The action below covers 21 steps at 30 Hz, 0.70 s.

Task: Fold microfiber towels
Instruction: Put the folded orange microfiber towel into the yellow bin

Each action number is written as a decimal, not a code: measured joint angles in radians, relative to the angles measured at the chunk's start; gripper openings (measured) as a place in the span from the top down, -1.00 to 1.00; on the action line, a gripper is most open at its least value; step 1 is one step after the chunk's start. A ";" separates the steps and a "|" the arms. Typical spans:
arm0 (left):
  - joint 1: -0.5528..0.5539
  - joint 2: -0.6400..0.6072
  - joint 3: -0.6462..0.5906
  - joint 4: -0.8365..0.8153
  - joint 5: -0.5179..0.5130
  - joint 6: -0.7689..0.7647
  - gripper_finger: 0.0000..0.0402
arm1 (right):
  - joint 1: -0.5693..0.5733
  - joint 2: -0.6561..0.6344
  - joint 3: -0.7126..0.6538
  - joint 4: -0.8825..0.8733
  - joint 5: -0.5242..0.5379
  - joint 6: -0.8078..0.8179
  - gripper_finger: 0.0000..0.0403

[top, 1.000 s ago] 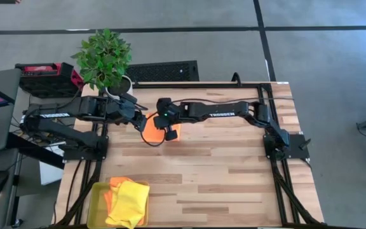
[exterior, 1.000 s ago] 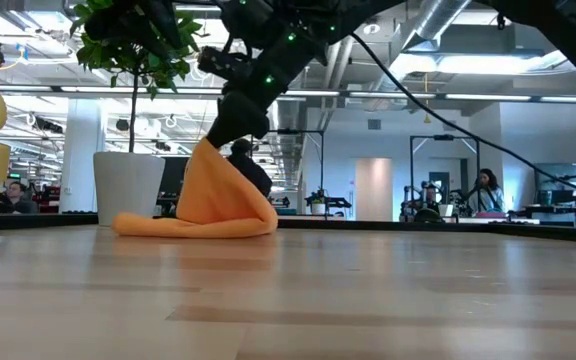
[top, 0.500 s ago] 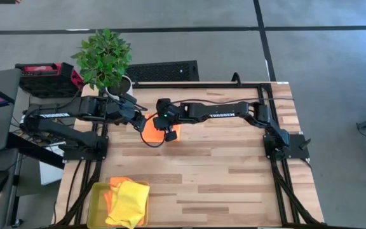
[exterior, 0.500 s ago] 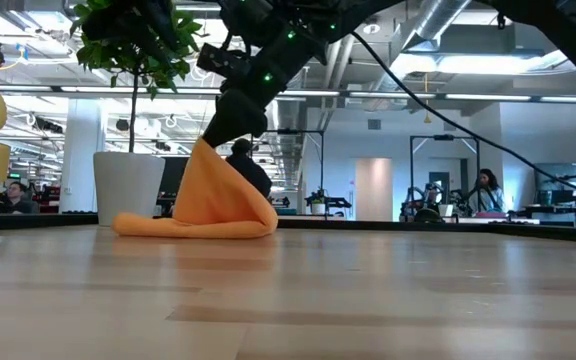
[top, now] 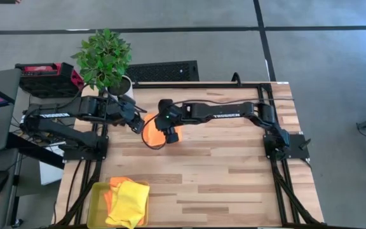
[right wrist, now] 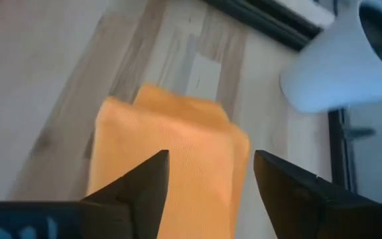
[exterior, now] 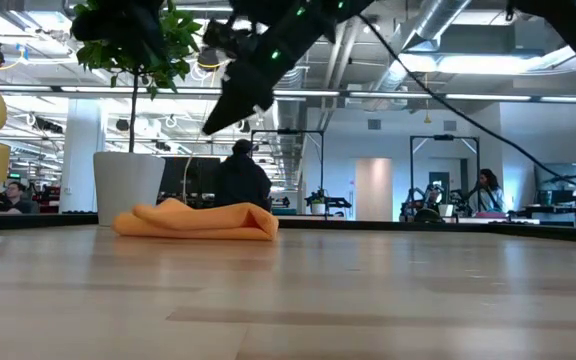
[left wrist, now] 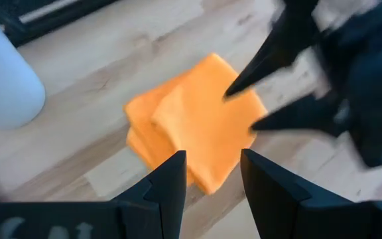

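An orange microfiber towel [top: 150,131] lies folded in a low stack on the table's far left part, flat on the wood [exterior: 196,220]. My right gripper [right wrist: 211,179] hangs open above it, fingers slanting down toward it [exterior: 230,110], touching nothing. My left gripper [left wrist: 214,172] is open too and hovers over the towel's left side [top: 137,124], clear of the cloth [left wrist: 197,133]. At the near left, a yellow towel [top: 129,203] and another orange one [top: 114,184] lie in a tray.
A potted plant [top: 105,58] in a white pot [right wrist: 350,60] stands just beyond the folded towel at the far left edge. The translucent yellow-green tray [top: 96,197] sits at the near left corner. Bare wood stretches across the middle and right of the table.
My right gripper has opened and let go of the orange towel's raised part, then risen a little. That part, held up in a peak before, has dropped onto the rest, and the towel now lies low and folded.
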 joint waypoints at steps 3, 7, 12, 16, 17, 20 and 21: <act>-0.005 0.000 0.000 -0.029 0.030 0.031 0.33 | -0.001 -0.050 0.000 -0.083 0.000 0.066 -0.21; -0.025 0.010 -0.035 -0.028 0.057 0.109 0.33 | -0.009 -0.127 0.000 -0.212 -0.001 0.121 -0.21; -0.042 0.010 -0.149 0.044 0.154 0.237 0.33 | -0.024 -0.211 0.001 -0.354 -0.001 0.154 -0.21; -0.054 0.009 -0.263 0.201 0.247 0.417 0.33 | -0.023 -0.275 0.001 -0.435 -0.001 0.175 -0.21; -0.054 0.010 -0.295 0.259 0.274 0.467 0.33 | -0.023 -0.287 0.001 -0.443 -0.001 0.176 -0.21; -0.054 0.009 -0.391 0.442 0.310 0.551 0.33 | -0.022 -0.318 0.001 -0.473 -0.001 0.176 -0.21; -0.054 0.009 -0.425 0.498 0.311 0.563 0.33 | -0.020 -0.328 0.001 -0.478 -0.001 0.176 -0.21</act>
